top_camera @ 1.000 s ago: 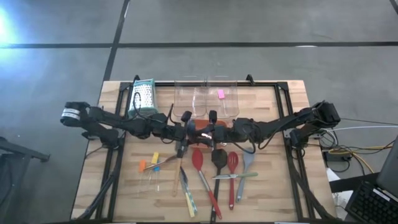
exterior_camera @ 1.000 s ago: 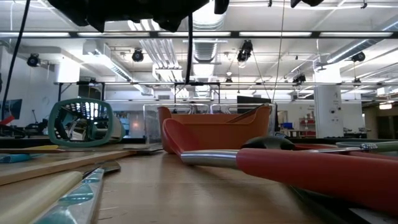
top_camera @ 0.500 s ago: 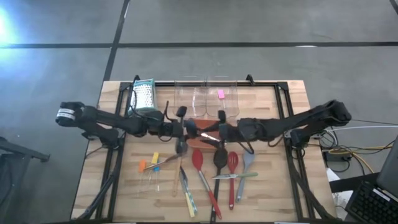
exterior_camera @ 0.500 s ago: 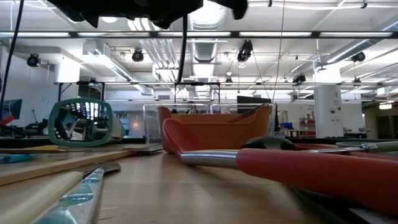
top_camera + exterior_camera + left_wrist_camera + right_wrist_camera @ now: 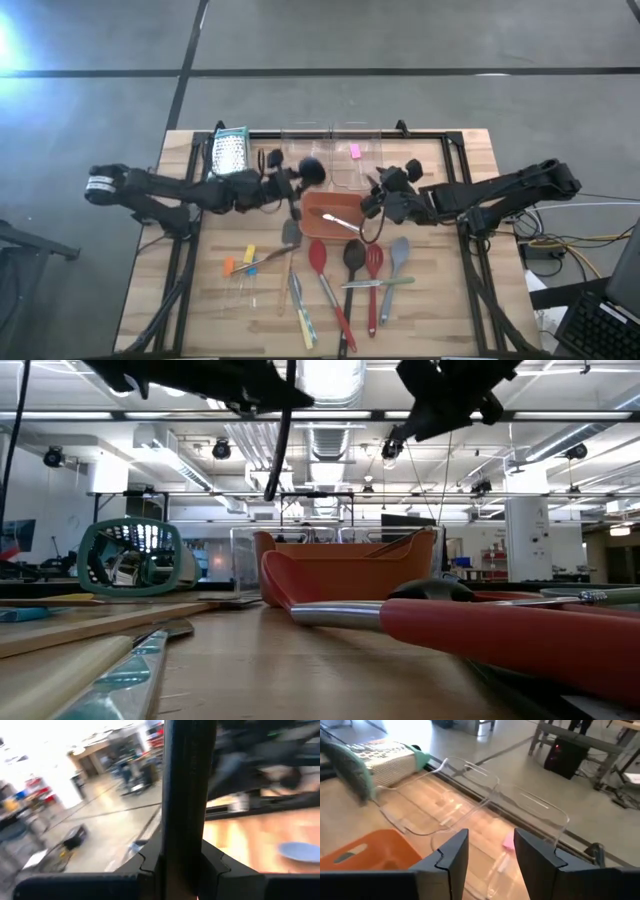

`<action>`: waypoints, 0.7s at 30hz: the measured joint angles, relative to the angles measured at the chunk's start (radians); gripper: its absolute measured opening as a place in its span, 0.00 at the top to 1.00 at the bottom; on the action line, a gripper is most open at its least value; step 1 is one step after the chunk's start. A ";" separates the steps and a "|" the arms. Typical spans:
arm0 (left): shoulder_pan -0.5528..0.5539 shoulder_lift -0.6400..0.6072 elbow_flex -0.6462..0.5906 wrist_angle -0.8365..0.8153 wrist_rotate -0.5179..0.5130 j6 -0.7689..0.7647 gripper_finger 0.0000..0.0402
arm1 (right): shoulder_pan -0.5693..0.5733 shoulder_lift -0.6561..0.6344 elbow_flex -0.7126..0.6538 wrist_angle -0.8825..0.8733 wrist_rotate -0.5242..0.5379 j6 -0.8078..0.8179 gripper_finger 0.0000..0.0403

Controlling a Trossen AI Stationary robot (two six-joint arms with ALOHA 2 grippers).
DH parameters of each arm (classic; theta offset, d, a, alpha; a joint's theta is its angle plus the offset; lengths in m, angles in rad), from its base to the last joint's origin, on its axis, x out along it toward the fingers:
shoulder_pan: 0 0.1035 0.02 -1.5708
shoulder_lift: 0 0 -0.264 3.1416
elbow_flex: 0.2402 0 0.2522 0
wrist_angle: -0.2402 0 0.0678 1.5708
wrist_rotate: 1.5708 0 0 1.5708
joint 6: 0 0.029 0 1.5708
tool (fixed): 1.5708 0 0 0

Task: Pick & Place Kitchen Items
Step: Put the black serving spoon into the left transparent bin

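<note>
Two pincers above wooden table: left pincer grips dark utensil; right pincer open; concrete floor.

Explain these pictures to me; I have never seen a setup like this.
This is a robot with two dark arms working at a wooden table. One camera looks straight down, one sits at table height, and one rides on each wrist. On the table lie a row of spoons and spatulas, an orange tray, clear tubs and a metal grater. The left gripper is clamped on a dark long-handled utensil, held above the table. The right gripper is open and empty, raised near the tray.
</note>
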 joint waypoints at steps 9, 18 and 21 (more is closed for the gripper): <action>0.321 0.006 -0.002 0.008 0.096 -0.202 0.82 | 0.000 -0.001 -0.003 0.001 0.003 0.001 0.68; 0.539 0.127 0.037 -0.031 0.273 -0.425 0.82 | 0.000 -0.001 -0.003 0.019 0.024 -0.012 0.71; 0.546 0.193 0.064 -0.047 0.273 -0.427 0.82 | -0.002 -0.001 -0.003 0.019 0.037 -0.023 0.72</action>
